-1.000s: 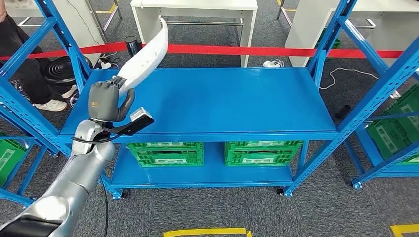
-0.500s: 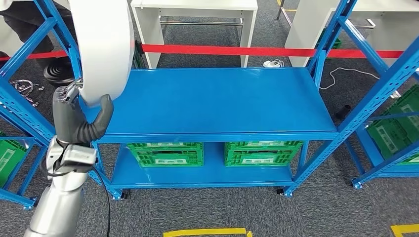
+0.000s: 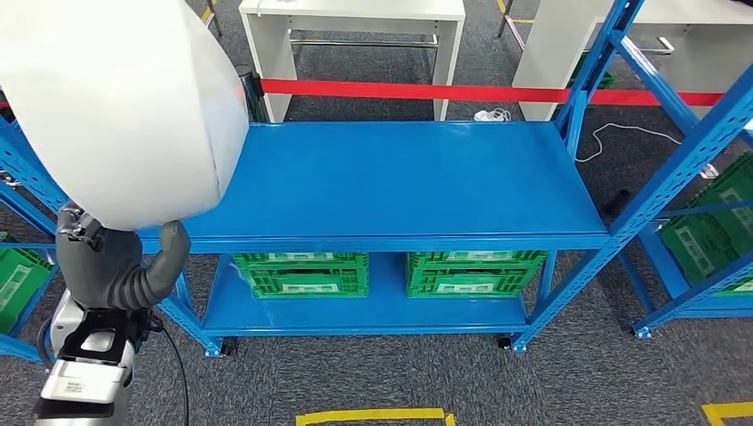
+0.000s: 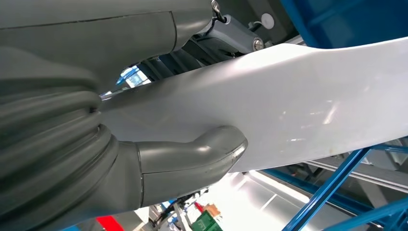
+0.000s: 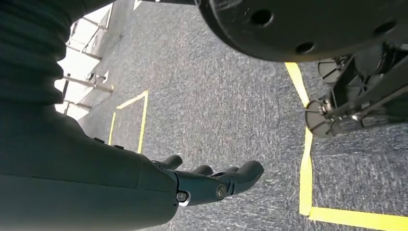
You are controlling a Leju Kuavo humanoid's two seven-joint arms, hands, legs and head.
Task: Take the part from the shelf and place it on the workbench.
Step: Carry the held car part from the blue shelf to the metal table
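L hand (image 3: 111, 266) is gripping the white part (image 3: 115, 106), raised close to the head cam, off the blue shelf (image 3: 400, 177). R hand (image 5: 211, 183) is hanging empty, fingers apart. Workbench probably behind; turning slowly w/ firm grip is advisable.

No writing can be read anywhere. The green crates (image 3: 299, 274) under the blue shelf (image 3: 400, 177), toward 6 o'clock, carry pale labels, but their print is too small to make out. A white sticker on the left wrist module (image 3: 75, 388), toward 8 o'clock, is likewise blurred.
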